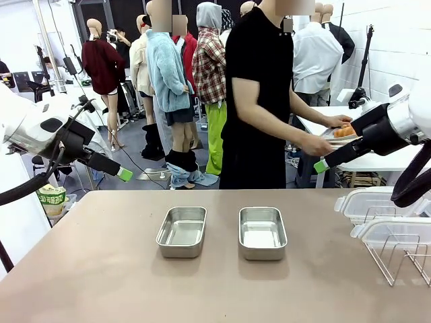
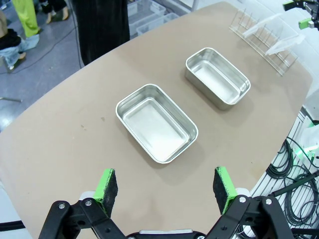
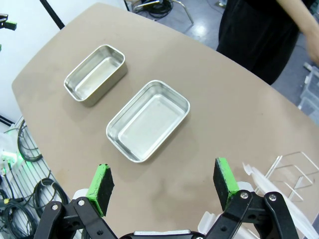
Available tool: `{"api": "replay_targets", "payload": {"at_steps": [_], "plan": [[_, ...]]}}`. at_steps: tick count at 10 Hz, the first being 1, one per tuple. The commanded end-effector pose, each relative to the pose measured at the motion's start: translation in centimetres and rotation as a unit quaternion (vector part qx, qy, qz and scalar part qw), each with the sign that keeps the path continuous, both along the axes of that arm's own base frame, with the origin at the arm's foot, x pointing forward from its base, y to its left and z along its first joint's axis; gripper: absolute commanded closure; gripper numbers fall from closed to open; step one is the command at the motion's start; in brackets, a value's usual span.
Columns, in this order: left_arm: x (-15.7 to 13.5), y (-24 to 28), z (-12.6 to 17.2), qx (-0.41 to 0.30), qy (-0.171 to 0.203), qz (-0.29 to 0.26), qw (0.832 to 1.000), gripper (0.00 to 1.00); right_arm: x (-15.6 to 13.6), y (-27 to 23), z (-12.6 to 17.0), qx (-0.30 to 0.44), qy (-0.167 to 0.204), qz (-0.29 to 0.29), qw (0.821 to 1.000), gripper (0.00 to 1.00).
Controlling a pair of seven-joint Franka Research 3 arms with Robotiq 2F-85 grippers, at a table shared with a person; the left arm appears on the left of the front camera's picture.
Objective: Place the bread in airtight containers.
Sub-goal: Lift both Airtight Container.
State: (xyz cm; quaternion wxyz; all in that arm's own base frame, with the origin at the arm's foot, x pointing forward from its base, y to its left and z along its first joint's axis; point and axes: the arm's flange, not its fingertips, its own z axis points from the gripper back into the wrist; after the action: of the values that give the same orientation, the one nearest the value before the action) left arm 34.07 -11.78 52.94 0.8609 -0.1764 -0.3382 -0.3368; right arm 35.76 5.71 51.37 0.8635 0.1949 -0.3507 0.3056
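While your left gripper [image 2: 167,181] hangs above the table [image 2: 60,149], its two green pads [image 2: 106,184] stand wide apart and hold nothing. Just past them you see the left tin [image 2: 157,123]. It is shiny, open at the top and has nothing in it. The right tin [image 2: 217,77] sits farther off, a little apart from the first one, and it has nothing in it either.

Your right gripper [image 3: 162,181] is the same. Its fingers [image 3: 225,180] are spread wide with nothing between them. In its view the right tin sits nearest, and the left tin lies beyond it, near the table's edge.

From the front, you see both tins side by side in the middle of the table, not touching. Both arms are held up high, well away from the tins, one on each side.

At the right edge of the table stands a wire rack [image 1: 404,259]. Two clear lids [image 1: 374,202] lean in it.

The bread [image 1: 345,131] is not on your table. It is an orange-brown lump on a flat tray [image 1: 335,140], across the table and behind your right arm. A person [image 1: 256,101] in a black shirt stands there, turned toward the tray, with one hand [image 1: 316,144] at the tray's edge. You cannot tell how many pieces there are.
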Motion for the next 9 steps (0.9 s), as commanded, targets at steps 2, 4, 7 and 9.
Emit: {"api": "replay_targets", "payload": {"at_steps": [2, 4, 7, 9], "plan": [[0.14, 0.1, -0.18, -0.004, 0.004, -0.003, 1.0, 0.0, 0.11, 0.05, -0.22, 0.007, 0.004, 0.006, 1.0, 0.0], [0.14, 0.1, -0.18, -0.004, 0.004, -0.003, 1.0, 0.0, 0.11, 0.05, -0.22, 0.007, 0.004, 0.006, 1.0, 0.0], [0.14, 0.1, -0.18, -0.004, 0.004, -0.003, 1.0, 0.0, 0.11, 0.05, -0.22, 0.007, 0.004, 0.006, 1.0, 0.0], [0.14, 0.1, -0.18, -0.004, 0.004, -0.003, 1.0, 0.0, 0.11, 0.05, -0.22, 0.007, 0.004, 0.006, 1.0, 0.0]]}}
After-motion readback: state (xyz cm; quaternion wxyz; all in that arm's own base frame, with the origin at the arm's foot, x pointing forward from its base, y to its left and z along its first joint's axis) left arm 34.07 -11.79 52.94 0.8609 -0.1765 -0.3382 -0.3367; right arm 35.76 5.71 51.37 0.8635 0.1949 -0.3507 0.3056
